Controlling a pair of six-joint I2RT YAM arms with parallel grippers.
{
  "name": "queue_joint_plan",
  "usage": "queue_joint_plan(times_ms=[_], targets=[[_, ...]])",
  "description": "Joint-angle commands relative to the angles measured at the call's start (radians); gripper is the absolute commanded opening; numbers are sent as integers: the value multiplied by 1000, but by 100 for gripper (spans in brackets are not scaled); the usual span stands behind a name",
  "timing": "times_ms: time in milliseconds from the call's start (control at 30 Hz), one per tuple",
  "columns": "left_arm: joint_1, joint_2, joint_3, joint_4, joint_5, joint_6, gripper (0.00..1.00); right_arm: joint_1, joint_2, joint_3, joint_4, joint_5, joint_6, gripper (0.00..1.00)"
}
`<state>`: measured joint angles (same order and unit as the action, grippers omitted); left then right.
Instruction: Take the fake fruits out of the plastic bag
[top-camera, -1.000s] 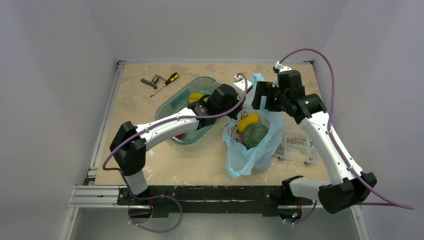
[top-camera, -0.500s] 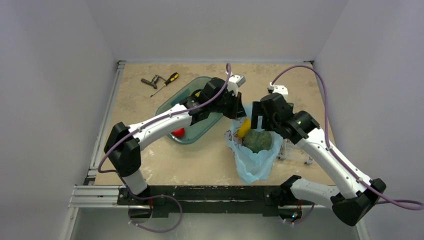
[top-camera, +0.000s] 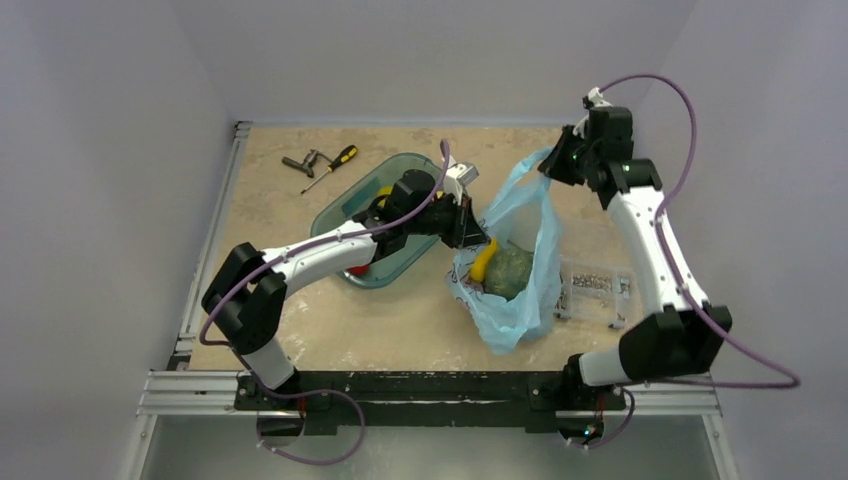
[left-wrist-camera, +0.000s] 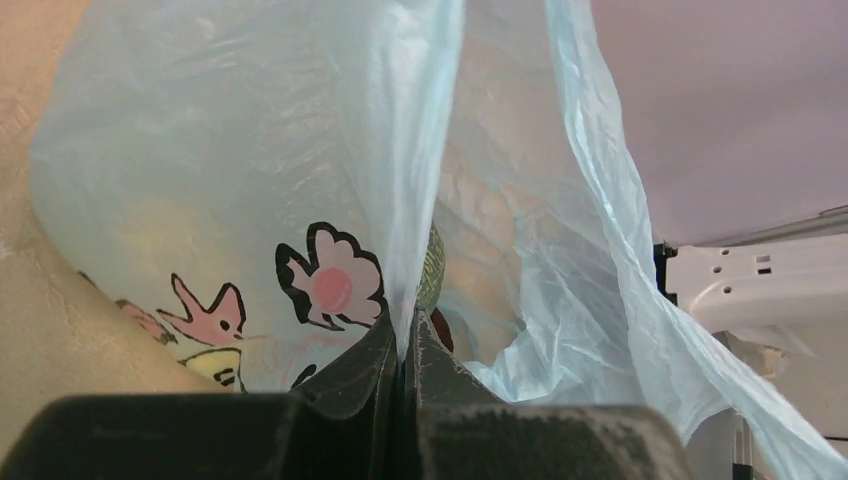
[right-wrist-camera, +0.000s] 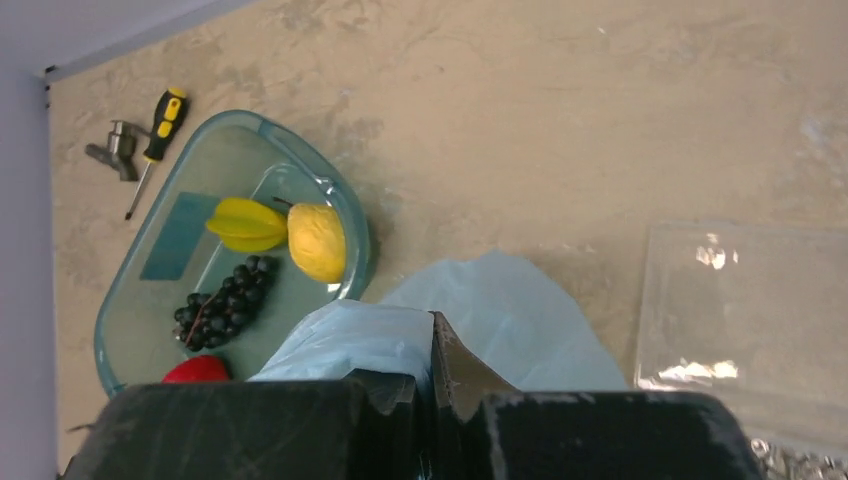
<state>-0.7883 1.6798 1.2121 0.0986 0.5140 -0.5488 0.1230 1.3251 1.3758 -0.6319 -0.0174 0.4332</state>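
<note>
left gripper (left-wrist-camera: 403, 345) is clamped on the left rim of the plastic bag (top-camera: 518, 312); right gripper (top-camera: 556, 164) pinches a handle at the far right, stretching the bag open. the green fruit (top-camera: 512, 270) and yellow mango-like fruit (top-camera: 484, 262) lie inside, just right of the left gripper

Robot lab cell: plain walls (top-camera: 100, 150) box in beige tabletop (top-camera: 420, 320), aluminium rail (top-camera: 200, 392) along near edge.

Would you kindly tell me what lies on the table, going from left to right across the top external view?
The screwdriver, the teal tray, the plastic bag, the clear parts box.
</note>
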Motion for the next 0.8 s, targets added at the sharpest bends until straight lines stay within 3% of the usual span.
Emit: queue_joint_plan(times_ms=[0, 67, 133, 200, 267, 400, 600, 767], targets=[[11, -24, -17, 128, 53, 13, 0, -88, 179, 190, -102, -317, -116, 4], [22, -14, -16, 148, 72, -15, 0, -85, 159, 211, -196, -163, -166, 24], [31, -15, -17, 166, 82, -44, 0, -69, 90, 190, -229, -13, -189, 51], [35, -19, -11, 157, 79, -55, 0, -67, 20, 177, -265, 45, -205, 73], [37, -21, -1, 145, 80, -63, 0, -67, -50, 167, -308, 62, -216, 86], [38, -14, 8, 141, 78, -87, 0, -54, -174, 139, -363, 54, -213, 96], [43, -10, 16, 124, 82, -95, 0, 7, -289, -31, -337, 57, -241, 99], [43, 6, 35, 120, 102, -99, 0, 234, -205, -114, -232, 405, -194, 96]])
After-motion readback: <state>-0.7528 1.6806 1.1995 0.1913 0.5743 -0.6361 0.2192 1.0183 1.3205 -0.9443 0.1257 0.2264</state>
